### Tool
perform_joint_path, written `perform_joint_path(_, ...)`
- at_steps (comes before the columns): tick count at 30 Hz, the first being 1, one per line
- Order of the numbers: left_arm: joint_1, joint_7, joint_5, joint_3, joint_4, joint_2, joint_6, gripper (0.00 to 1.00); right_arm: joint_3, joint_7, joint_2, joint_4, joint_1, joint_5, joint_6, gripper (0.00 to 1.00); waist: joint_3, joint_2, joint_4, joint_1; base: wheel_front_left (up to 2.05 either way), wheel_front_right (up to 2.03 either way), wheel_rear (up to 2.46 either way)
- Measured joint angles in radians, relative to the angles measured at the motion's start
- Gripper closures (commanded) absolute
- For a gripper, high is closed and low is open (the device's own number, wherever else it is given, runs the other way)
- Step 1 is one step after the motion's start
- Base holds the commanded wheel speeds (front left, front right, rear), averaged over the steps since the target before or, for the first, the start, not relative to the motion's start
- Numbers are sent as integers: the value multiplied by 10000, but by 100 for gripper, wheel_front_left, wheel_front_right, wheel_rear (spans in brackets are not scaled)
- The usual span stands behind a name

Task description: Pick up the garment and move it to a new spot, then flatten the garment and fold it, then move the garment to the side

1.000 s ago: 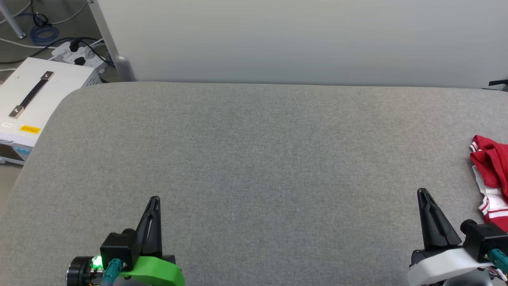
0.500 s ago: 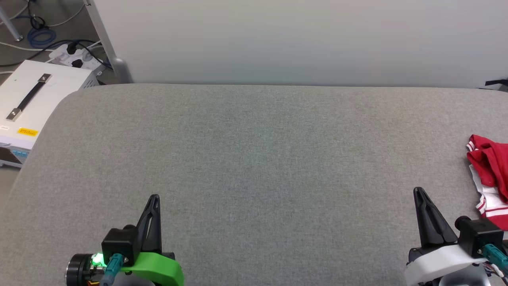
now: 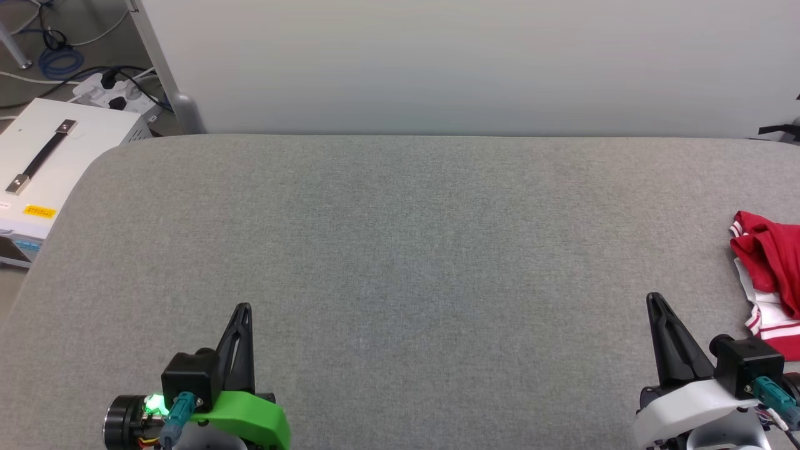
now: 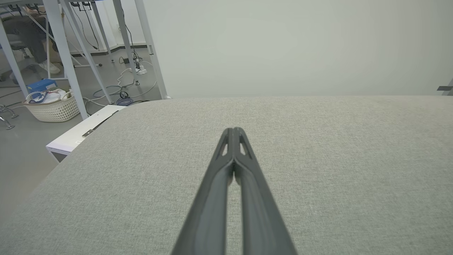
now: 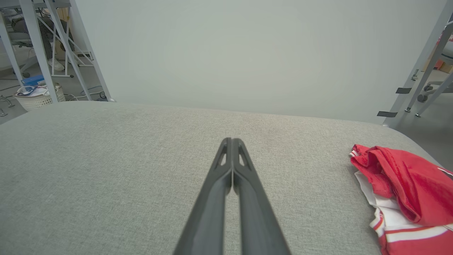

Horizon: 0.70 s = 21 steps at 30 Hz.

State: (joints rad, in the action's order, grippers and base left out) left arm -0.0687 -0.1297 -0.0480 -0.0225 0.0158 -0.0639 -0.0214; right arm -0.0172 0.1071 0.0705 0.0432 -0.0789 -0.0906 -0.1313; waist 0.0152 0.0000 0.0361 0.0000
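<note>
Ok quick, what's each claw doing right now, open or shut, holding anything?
Left claw: closed, holding nothing.
Right claw: closed, holding nothing; the garment lies apart from it.

I see a grey fabric surface (image 3: pixel 400 250) against a pale wall (image 3: pixel 475 62), with a white box (image 3: pixel 62 156) and cables (image 3: pixel 59 59) to the left.

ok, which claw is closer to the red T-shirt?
The right claw, white mount: the crumpled T-shirt lies just off to its right. The left claw, green mount, is far across.
</note>
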Motion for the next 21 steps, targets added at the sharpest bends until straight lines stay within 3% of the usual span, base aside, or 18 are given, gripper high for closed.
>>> perform_joint_path(21, 151, 430, 138, 65, -42, 25, 40, 100, 58, -343, -46, -130, 209, 263, 0, 100, -51, 0, -121, 0, 0, 0, 0)
